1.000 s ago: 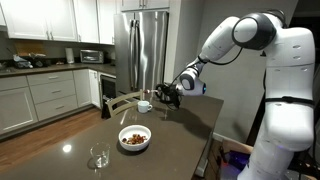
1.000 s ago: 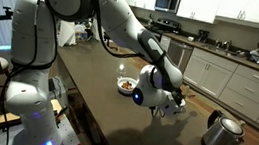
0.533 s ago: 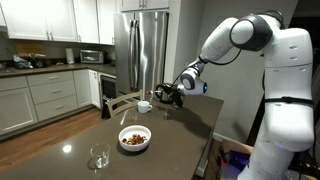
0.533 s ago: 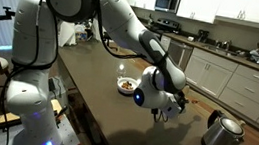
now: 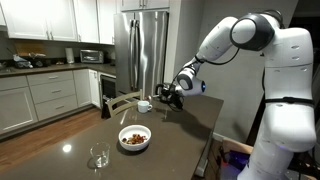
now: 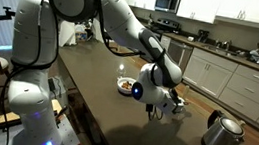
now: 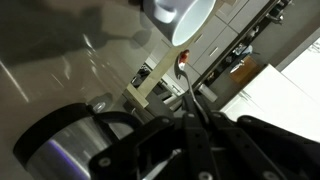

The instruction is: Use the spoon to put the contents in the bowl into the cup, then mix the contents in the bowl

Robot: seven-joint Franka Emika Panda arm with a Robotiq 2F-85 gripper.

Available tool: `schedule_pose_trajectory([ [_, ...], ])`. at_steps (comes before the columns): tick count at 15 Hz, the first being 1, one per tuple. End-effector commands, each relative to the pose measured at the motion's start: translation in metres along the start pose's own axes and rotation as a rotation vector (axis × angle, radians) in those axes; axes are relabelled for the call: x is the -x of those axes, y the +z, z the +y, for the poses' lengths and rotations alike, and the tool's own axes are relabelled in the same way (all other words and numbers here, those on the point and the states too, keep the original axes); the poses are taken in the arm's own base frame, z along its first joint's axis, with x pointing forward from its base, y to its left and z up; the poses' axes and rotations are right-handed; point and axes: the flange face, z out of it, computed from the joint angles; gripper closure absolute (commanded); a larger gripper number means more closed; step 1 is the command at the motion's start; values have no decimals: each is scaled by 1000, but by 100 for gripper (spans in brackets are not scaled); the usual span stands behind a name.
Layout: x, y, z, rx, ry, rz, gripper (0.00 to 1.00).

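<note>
My gripper hovers over the table's far end, right beside the small white cup. It is shut on the handle of a metal spoon. In the wrist view the gripper points the spoon towards the cup, and the spoon's tip looks reddish. The white bowl with brown contents sits nearer the table's front, apart from the gripper. The bowl also shows in an exterior view, behind the gripper.
A clear glass stands at the table's near edge. A light wooden chair stands left of the cup. A steel kettle sits at the table's end, close to the gripper. Kitchen cabinets and a fridge lie behind.
The gripper with the spoon has shifted and turned slightly near the cup. The bowl, cup and glass have not moved.
</note>
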Motion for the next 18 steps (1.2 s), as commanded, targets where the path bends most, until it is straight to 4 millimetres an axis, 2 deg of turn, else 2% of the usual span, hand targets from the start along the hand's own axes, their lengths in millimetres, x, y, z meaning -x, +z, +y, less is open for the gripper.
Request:
schedule_pose_trajectory([
  [1,7,-4,-9,22,-3,-56,97],
  [4,6,0,-13,-12,-16,-48,97],
  [5,10,2,-7,1,-17,-57,95],
  [18,12,5,-12,-47,-61,-24,97],
])
